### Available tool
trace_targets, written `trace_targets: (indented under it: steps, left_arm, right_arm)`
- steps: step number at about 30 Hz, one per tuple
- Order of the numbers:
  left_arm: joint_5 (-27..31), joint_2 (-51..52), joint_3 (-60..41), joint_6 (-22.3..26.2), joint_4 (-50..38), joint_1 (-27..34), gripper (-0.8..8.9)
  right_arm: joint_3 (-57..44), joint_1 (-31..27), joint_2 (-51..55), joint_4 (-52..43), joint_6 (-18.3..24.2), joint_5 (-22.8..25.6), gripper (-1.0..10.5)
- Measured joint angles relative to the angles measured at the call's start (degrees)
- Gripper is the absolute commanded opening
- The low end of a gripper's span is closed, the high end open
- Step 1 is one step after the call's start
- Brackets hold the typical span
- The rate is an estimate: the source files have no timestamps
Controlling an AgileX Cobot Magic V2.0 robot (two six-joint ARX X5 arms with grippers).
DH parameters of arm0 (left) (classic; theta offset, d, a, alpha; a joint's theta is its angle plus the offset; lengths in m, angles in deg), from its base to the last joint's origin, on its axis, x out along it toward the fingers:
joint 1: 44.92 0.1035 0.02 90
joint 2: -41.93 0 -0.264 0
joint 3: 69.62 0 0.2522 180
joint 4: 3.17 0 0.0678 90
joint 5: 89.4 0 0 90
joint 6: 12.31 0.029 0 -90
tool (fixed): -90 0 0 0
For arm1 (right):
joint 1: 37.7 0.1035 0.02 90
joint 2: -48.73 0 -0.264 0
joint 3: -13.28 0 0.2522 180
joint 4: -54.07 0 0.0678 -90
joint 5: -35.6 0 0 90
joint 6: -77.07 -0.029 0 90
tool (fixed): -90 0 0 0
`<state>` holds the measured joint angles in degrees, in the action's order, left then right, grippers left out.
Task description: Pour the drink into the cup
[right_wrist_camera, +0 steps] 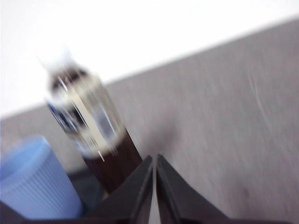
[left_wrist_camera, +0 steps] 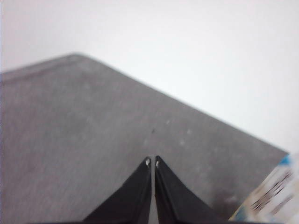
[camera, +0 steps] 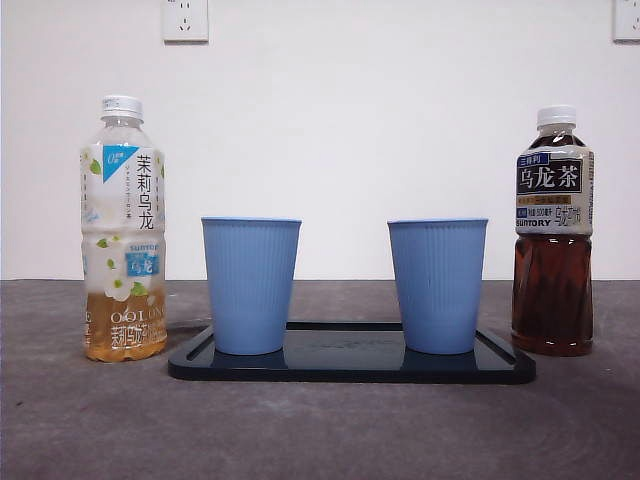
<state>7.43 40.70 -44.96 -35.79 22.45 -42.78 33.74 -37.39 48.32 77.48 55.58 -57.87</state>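
Observation:
Two blue ribbed cups stand on a dark tray (camera: 350,368): the left cup (camera: 250,285) and the right cup (camera: 438,285). A pale jasmine oolong bottle (camera: 123,232) with a white cap stands left of the tray, about a quarter full. A dark oolong tea bottle (camera: 553,235) stands right of the tray. My left gripper (left_wrist_camera: 152,162) is shut over bare table, with a bottle label (left_wrist_camera: 273,196) at the picture's edge. My right gripper (right_wrist_camera: 153,158) is shut, empty, near the dark bottle (right_wrist_camera: 91,126) and a blue cup (right_wrist_camera: 35,179).
The grey table (camera: 320,430) ends at a white wall with two power sockets (camera: 185,18) high up. No arm shows in the front view.

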Motion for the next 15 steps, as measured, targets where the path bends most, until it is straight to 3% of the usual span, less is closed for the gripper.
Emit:
trace_targets:
  steps: [8, 15]
  left_arm:
    - [-5.9, -9.0, 14.8, 0.9, 6.4, 0.0, 0.11]
    - [-16.8, -21.5, 27.0, 6.7, 15.0, 0.0, 0.11]
  right_arm:
    - [12.1, 0.0, -5.3, 4.7, 0.3, -1.8, 0.1]
    - [24.6, 0.0, -15.1, 11.1, 3.7, -8.8, 0.1]
